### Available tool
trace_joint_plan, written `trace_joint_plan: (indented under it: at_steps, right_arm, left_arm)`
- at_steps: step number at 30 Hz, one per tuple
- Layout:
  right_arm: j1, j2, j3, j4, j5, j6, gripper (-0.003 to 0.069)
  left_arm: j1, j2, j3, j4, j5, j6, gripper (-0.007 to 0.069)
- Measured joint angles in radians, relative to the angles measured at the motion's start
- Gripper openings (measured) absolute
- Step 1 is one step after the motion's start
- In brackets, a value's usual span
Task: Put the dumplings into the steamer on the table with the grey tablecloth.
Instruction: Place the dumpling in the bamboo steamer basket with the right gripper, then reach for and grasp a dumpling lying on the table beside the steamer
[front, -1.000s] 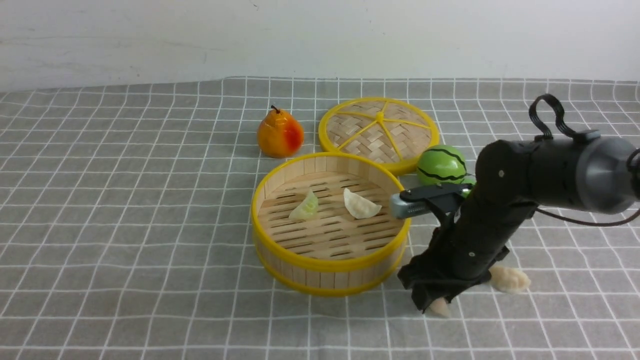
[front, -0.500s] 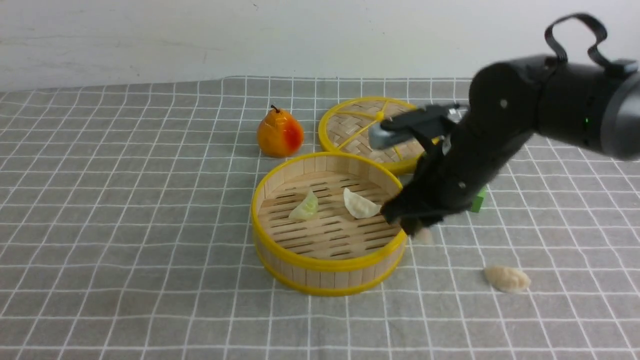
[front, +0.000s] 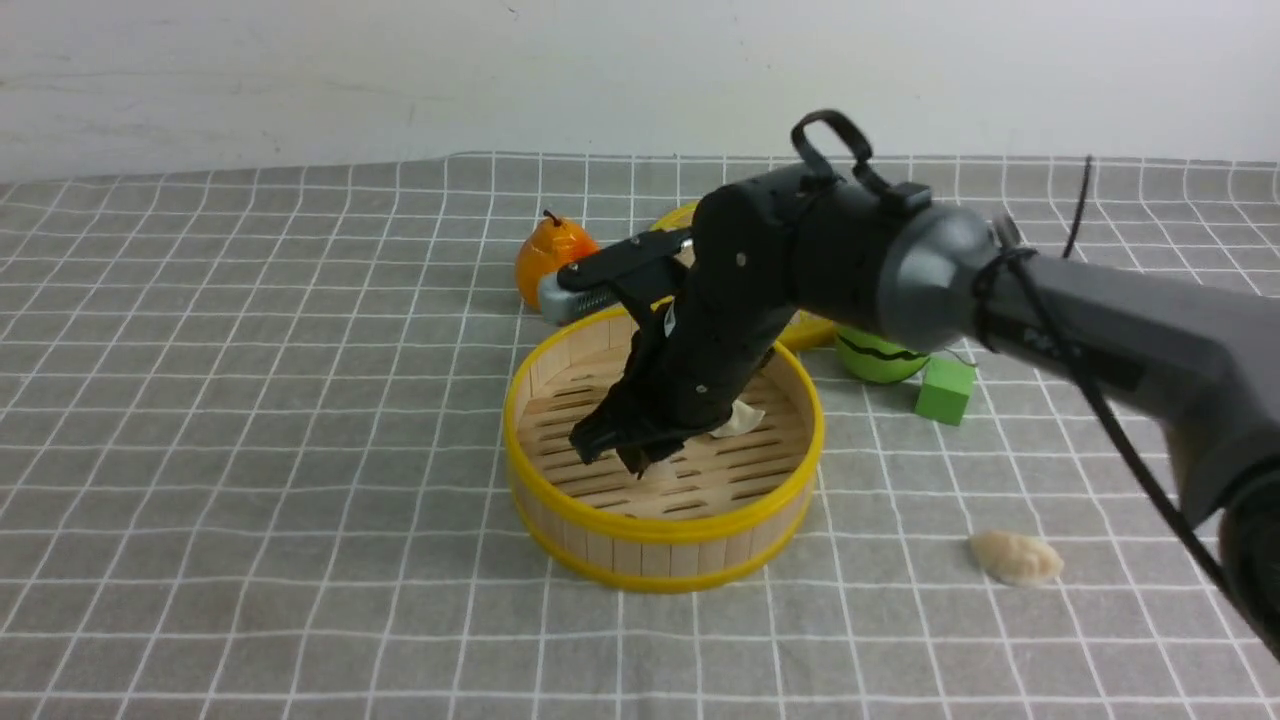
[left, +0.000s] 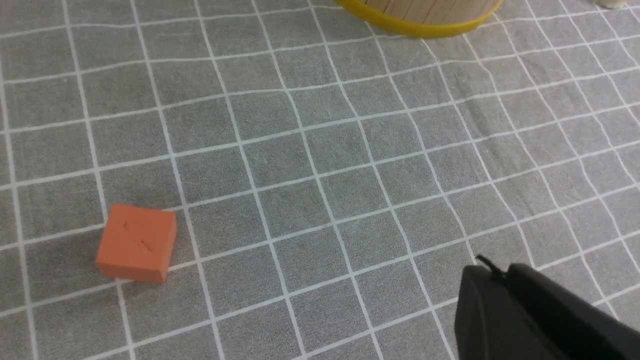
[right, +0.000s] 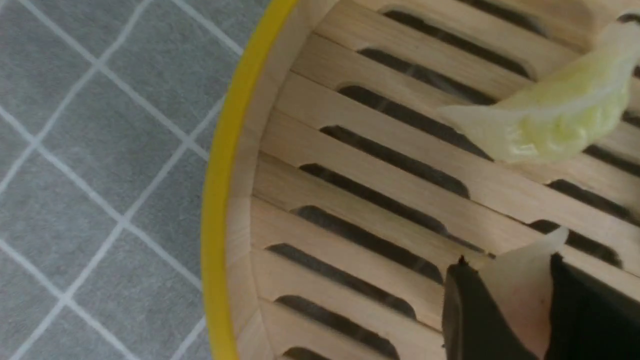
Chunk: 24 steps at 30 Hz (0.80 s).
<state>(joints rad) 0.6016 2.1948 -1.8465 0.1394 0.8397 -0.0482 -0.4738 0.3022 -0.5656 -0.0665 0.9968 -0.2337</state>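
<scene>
Over the slatted floor of the steamer (front: 655, 528), the pinkish dumpling (right: 520, 287) hangs pinched in the right claw (front: 628, 452). A second ago that claw was low on the grey tablecloth (front: 250, 450), to the right of the basket. The dumpling is pale and smooth and shows only between the black fingers. A pale green dumpling (right: 555, 125) and a cream dumpling (front: 738, 420) lie on the slats close by. A second cream dumpling (front: 1015, 557) rests on the worktop (front: 1100, 640) further right. The left claw (left: 495, 280), pressed together on nothing, hovers near an orange cube (left: 136, 242).
</scene>
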Motion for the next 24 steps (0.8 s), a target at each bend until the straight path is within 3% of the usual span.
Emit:
trace_joint_plan:
  at_steps: [5, 7, 12, 15, 20, 24]
  right_arm:
    - [0.0, 0.019, -0.015, -0.001, 0.001, 0.012, 0.0277]
    - [0.0, 0.011, -0.042, -0.003, 0.057, 0.013, 0.0405]
    - [-0.001, -0.045, -0.121, -0.039, 0.271, -0.033, 0.0547]
    - [-0.004, -0.114, -0.129, -0.09, 0.365, -0.089, 0.0573]
    - [-0.059, -0.246, -0.002, -0.116, 0.378, -0.142, 0.0566]
    - [-0.171, -0.351, 0.224, -0.079, 0.383, -0.21, 0.0543]
  left_arm:
    - [0.0, 0.0, 0.0, -0.001, 0.0, 0.0, 0.0041]
    - [0.0, 0.0, 0.0, -0.001, 0.0, 0.0, 0.0048]
    - [0.0, 0.0, 0.0, -0.001, 0.002, 0.0, 0.0054]
    - [0.0, 0.0, 0.0, -0.002, 0.002, 0.0, 0.0057]
    - [0.0, 0.0, 0.0, -0.004, 0.003, 0.0, 0.0059]
    - [0.0, 0.0, 0.0, -0.004, 0.004, 0.0, 0.0064]
